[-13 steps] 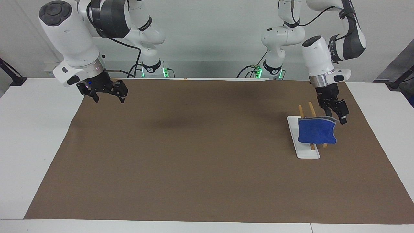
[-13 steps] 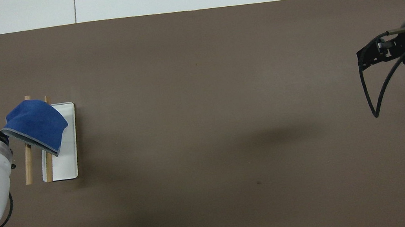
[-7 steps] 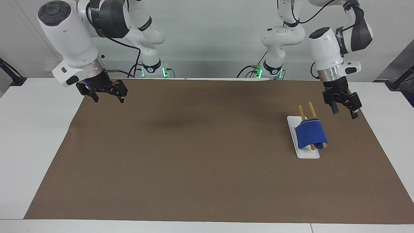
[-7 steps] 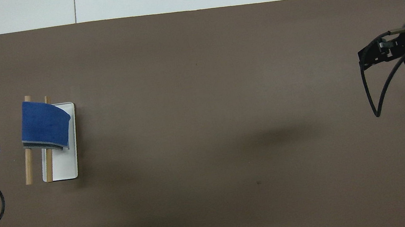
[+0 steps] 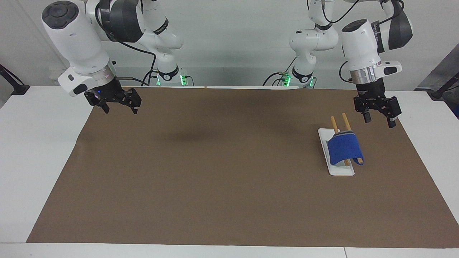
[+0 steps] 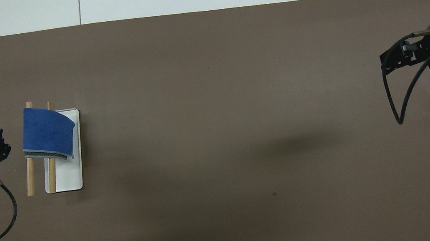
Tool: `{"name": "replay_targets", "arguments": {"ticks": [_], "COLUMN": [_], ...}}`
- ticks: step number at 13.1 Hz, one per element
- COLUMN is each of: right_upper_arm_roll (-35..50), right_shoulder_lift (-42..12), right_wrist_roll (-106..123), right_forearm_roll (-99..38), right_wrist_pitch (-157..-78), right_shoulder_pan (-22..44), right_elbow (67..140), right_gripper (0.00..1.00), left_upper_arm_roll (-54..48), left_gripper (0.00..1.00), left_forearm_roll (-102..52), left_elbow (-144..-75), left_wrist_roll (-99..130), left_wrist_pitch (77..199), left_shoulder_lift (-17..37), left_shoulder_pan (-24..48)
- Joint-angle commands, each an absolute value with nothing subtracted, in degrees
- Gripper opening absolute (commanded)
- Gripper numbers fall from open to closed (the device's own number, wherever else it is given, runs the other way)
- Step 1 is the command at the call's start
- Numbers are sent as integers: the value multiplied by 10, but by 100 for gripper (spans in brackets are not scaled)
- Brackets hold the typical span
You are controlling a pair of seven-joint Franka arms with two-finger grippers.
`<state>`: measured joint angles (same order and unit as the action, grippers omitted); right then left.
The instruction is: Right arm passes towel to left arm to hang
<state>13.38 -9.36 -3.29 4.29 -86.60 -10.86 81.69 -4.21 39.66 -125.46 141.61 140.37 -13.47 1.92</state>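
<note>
Worktop [image 5: 43, 161]: white, with a seam line showing at the edge farthest from the robots.
Mat [image 5: 215, 172]: brown, lies flat on the worktop and covers most of it; bare white strips show at both arms' ends and along the edge farthest from the robots.
Rack base [image 5: 340, 171]: small white rectangular plate, lies on the mat toward the left arm's end of the worktop.
Shadows: soft dark patches on the mat, one near the middle.
Clamp stands [image 5: 14, 84]: black, at the worktop's corners nearest the robots.
</note>
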Motion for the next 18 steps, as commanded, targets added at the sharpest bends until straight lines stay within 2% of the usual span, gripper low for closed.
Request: {"name": "replay_targets", "arguments": {"ticks": [1, 4, 7, 13, 18], "right_upper_arm_roll": [136, 136, 135, 134, 133], "right_shoulder_lift": [-76, -76, -76, -76, -76], "right_wrist_roll": [-36, -35, -33, 15, 11], "right_forearm_roll": [31, 31, 31, 31, 31], "right_wrist_pitch": [-880, -879, -874, -876, -879], "right_shoulder_pan": [-115, -116, -116, -122, -126], "right_elbow": [839, 839, 839, 839, 839], "right_gripper": [100, 100, 100, 100, 100], "left_upper_arm_roll": [-39, -39, -39, -35, -35], "left_gripper": [100, 100, 100, 100, 100], "left_forearm_roll": [357, 282, 221, 57, -9], "left_elbow": [-1216, -1177, -1147, -1086, -1029], "left_wrist_roll": [1393, 1323, 1150, 761, 383], "left_wrist_pitch": [1353, 1324, 1283, 1215, 1068], "left_shoulder_lift": [-118, -100, -91, -89, -85], "left_shoulder_pan": [67, 98, 104, 61, 19]}}
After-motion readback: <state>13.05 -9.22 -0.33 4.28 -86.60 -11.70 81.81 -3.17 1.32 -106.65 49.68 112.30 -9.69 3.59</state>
